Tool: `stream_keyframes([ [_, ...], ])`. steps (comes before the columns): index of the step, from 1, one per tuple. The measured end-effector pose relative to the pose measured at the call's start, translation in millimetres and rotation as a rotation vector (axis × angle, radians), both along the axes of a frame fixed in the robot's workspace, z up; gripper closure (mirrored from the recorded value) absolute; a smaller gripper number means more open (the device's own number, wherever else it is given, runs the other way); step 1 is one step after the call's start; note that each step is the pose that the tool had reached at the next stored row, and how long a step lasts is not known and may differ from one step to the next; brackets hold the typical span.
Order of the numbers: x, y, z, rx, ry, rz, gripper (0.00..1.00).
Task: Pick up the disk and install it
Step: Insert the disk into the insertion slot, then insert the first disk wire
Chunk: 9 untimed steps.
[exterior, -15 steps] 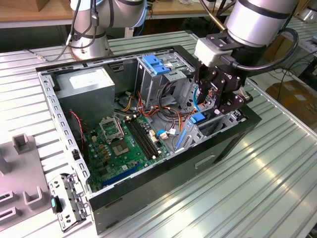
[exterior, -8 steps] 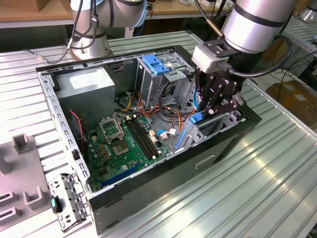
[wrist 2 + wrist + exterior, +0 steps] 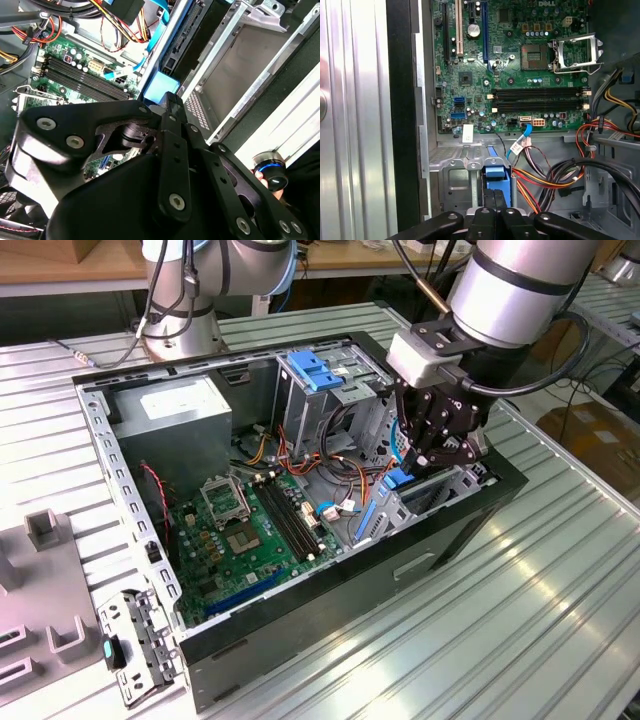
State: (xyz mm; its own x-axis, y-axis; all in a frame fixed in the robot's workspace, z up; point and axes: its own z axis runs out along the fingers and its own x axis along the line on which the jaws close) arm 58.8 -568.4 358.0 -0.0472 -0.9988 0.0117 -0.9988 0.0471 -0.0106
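Disk (image 3: 497, 174) looks mostly slotted into the drive cage (image 3: 451, 170) (full seating unconfirmed). Gripper (image 3: 494, 194) pinched narrow at the disk's blue end, at the cage mouth.

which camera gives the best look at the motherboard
The first wrist view: the motherboard faces the camera almost whole, with its socket and memory slots plain. The exterior view shows it slanted inside the case. The second wrist view shows one part beyond the gripper.
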Motion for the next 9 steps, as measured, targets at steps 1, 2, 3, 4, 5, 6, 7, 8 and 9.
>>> stream_keyframes([
  [1,0.0,0.0,0.0,0.0000,0.0000,0.000,0.89],
  [2,0.0,0.0,-0.1,0.0001,0.0000,0.000,0.89],
  [3,0.0,0.0,-0.2,0.0000,0.0000,0.000,0.89],
  [4,0.0,0.0,-0.2,0.0000,0.0000,0.000,0.89],
  [5,0.0,0.0,-0.2,0.0000,0.0000,0.000,0.89],
  [6,0.0,0.0,-0.2,0.0000,0.0000,0.000,0.89],
  [7,0.0,0.0,-0.2,0.0000,0.0000,0.000,0.89],
  [8,0.0,0.0,-0.2,0.0000,0.0000,0.000,0.89],
  [9,0.0,0.0,-0.3,0.0000,0.0000,0.000,0.89],
])
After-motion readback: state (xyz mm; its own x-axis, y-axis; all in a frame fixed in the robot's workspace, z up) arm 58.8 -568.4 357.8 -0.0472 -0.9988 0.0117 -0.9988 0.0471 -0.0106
